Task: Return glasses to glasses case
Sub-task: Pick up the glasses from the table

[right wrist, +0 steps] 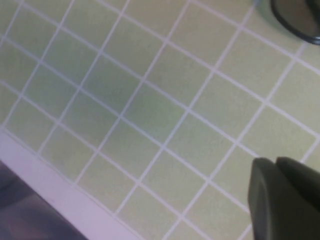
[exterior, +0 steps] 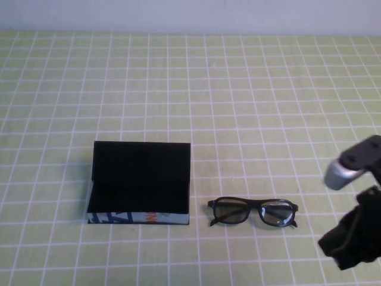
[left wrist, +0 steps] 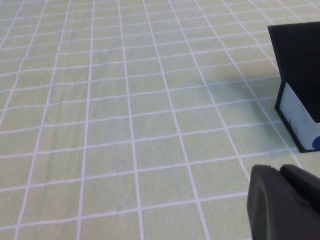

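Observation:
The glasses case (exterior: 141, 173) lies open left of the table's middle, its lid raised at the back and its pale printed front edge towards me. The glasses (exterior: 253, 212), black-framed and folded, lie on the cloth just right of the case. My right gripper (exterior: 333, 244) hangs at the near right, apart from the glasses, and is empty. In the right wrist view the right gripper (right wrist: 275, 162) is shut and one lens of the glasses (right wrist: 297, 15) shows at the picture's edge. My left gripper (left wrist: 280, 172) is shut and empty, short of the case's end (left wrist: 300, 65); it is out of the high view.
A green cloth with a white grid (exterior: 178, 89) covers the table. The table's near edge (right wrist: 55, 185) shows in the right wrist view, close to the right gripper.

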Robot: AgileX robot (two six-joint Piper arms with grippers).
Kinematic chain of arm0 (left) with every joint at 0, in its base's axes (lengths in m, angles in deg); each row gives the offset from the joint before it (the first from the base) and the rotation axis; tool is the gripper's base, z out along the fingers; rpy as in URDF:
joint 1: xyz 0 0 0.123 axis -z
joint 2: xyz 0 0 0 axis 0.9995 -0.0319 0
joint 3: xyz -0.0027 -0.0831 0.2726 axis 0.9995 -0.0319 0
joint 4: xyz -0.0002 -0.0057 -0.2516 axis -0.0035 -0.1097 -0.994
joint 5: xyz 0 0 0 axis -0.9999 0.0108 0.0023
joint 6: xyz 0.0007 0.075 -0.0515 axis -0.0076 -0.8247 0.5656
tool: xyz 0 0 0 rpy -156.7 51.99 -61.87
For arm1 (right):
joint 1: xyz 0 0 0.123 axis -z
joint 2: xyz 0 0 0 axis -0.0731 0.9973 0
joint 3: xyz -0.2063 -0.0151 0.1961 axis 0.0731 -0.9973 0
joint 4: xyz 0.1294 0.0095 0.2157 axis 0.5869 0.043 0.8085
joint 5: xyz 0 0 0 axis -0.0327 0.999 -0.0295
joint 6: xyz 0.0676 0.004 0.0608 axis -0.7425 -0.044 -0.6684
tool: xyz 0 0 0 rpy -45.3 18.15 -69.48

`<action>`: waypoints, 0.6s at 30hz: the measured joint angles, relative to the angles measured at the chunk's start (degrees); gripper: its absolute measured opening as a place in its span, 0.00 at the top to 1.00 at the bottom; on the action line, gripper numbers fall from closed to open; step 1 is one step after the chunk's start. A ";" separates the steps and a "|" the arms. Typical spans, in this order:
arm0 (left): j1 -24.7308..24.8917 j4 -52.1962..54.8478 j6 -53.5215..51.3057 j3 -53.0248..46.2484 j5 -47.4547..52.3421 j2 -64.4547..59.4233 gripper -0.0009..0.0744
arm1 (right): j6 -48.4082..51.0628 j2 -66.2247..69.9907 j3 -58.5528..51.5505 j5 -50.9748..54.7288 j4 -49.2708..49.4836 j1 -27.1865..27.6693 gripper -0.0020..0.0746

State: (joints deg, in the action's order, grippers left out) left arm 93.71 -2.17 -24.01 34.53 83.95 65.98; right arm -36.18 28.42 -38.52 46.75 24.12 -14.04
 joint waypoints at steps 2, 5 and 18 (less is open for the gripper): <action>0.00 0.00 0.00 0.00 0.00 0.00 0.99 | 1.47 5.02 3.34 0.00 -2.49 -4.76 0.99; 0.00 0.00 0.00 0.00 0.00 0.00 0.99 | 3.45 13.31 9.68 1.04 -7.32 -11.31 0.99; 0.00 0.00 0.00 0.00 0.00 0.00 0.99 | 26.20 33.97 29.93 7.38 -15.29 -16.13 0.86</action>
State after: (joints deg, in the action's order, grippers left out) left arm 93.71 -2.17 -24.01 34.53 83.95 65.98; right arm -9.98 62.40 -8.59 54.13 8.83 -30.17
